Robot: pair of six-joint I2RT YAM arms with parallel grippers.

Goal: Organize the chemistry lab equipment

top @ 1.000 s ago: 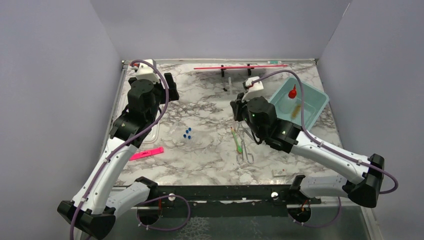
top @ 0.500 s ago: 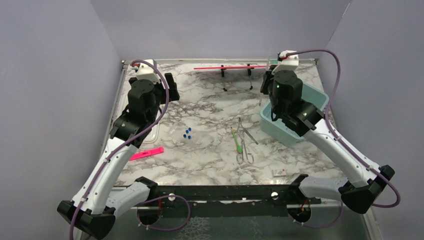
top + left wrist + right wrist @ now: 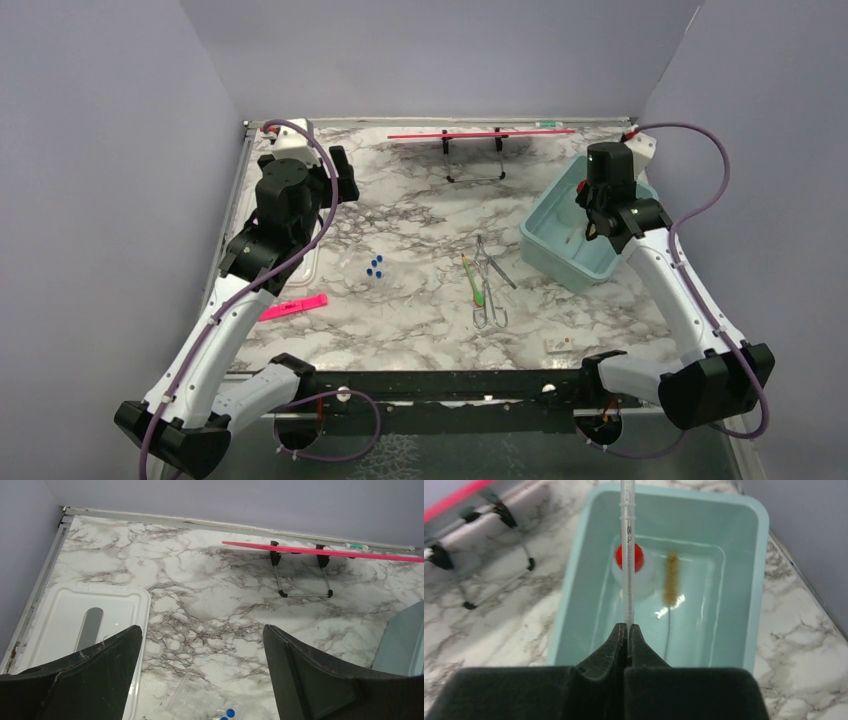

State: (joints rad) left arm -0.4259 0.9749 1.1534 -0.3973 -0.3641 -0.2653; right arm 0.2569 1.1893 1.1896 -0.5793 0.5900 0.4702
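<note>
**Operator:** What is in front of me, biggest things first?

**Describer:** You face a marbled table point(image 3: 420, 200), and both your arms reach over it; a pale teal tub point(image 3: 555, 262) sits at the right side; a white tray point(image 3: 55, 625) sits at the left edge; a long red rod on a black stand point(image 3: 480, 133) runs along the far wall.

**Operator:** And my grippers?

**Describer:** Your left gripper point(image 3: 202, 640) hangs above the far left of the table, jaws spread wide and holding nothing; your right gripper point(image 3: 626, 630) is over the tub, pinched tight on a thin rod point(image 3: 627, 540); the rod points out above the inside of the tub.

**Operator:** Where are the smaller things?

**Describer:** A squeeze bottle point(image 3: 640, 575) with a red cap sits in the tub, just beside a tan brush point(image 3: 671, 580); metal forceps point(image 3: 487, 295) lie mid-table, just beside a green-handled tool point(image 3: 474, 283); blue-capped tubes point(image 3: 375, 267) lie to their left; a pink strip point(image 3: 293, 307) lies near your left arm.
</note>
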